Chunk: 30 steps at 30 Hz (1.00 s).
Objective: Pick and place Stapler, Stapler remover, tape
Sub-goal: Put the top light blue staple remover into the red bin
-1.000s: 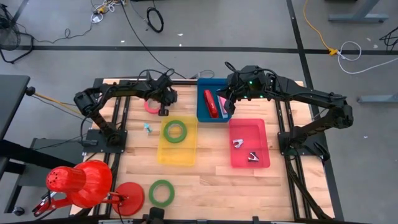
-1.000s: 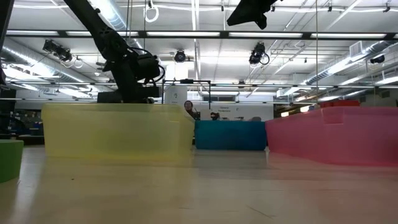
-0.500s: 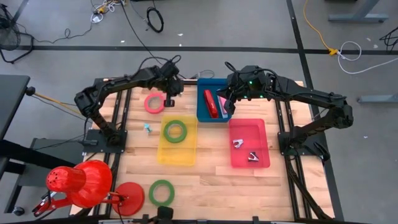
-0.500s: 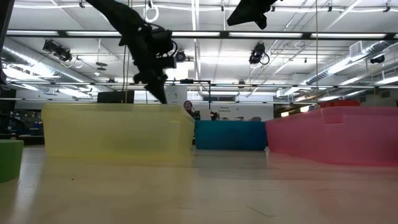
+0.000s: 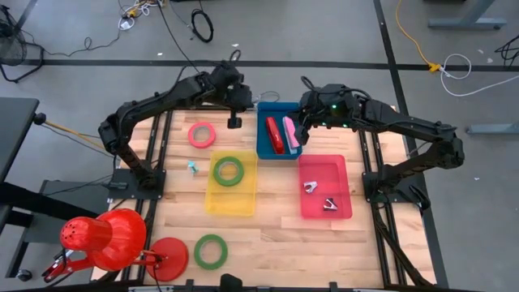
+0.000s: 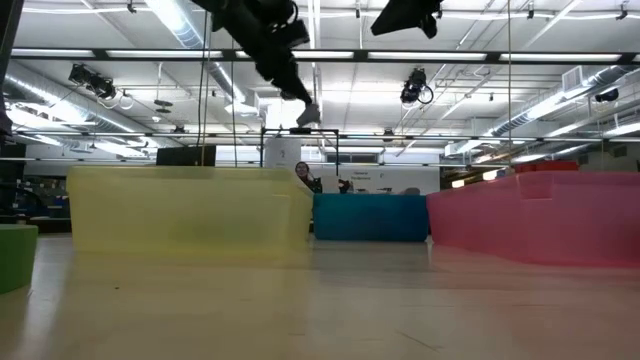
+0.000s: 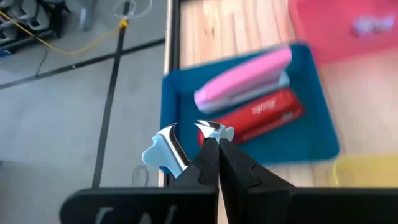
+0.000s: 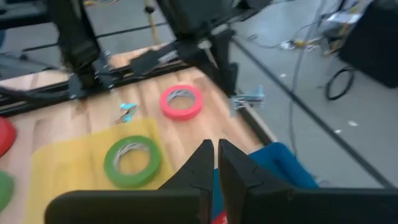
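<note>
A: High view: we see the left gripper (image 5: 234, 122) raised just beside the blue bin (image 5: 263, 150), at its outer corner. What is it carrying?

B: Its wrist view shows the fingers pinched on a light-blue staple remover (image 7: 163, 152), whose metal claws stick out to either side of the tips. The blue bin holds a red stapler (image 5: 274, 135) and a pink stapler (image 5: 291, 132); removers (image 5: 310, 187) lie in the pink bin (image 5: 345, 174).

A: So where do we take it?

B: We judge it belongs in the pink bin, so we carry it high over the blue bin to the right gripper (image 5: 298, 135), which hovers closed and empty over the staplers. We let go once the right gripper has closed on it.

A: And the tape?

B: A green roll (image 5: 229, 171) sits in the yellow bin (image 5: 249, 199); a pink roll (image 5: 201, 135) waits on the table (image 5: 268, 235).
</note>
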Each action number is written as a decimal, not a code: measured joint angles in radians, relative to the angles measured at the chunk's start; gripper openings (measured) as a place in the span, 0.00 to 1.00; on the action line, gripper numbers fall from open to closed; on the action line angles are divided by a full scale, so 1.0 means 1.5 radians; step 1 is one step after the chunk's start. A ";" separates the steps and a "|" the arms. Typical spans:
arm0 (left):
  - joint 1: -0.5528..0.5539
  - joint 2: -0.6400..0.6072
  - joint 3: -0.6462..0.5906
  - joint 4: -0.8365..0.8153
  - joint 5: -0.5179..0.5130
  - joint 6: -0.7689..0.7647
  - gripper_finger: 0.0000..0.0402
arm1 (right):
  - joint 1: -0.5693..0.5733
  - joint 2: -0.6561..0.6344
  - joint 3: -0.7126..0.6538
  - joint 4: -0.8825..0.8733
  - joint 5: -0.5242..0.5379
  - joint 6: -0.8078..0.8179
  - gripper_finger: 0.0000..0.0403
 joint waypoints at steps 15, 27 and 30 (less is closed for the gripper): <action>-0.026 0.000 0.124 0.050 0.226 -0.151 0.00 | -0.033 -0.092 0.000 0.005 0.008 0.004 0.07; -0.063 -0.001 0.160 0.170 0.302 -0.232 0.00 | -0.033 -0.095 0.000 0.005 -0.012 0.004 0.34; -0.072 0.000 0.160 0.176 0.317 -0.239 0.00 | -0.033 -0.094 0.000 0.013 -0.052 0.005 0.42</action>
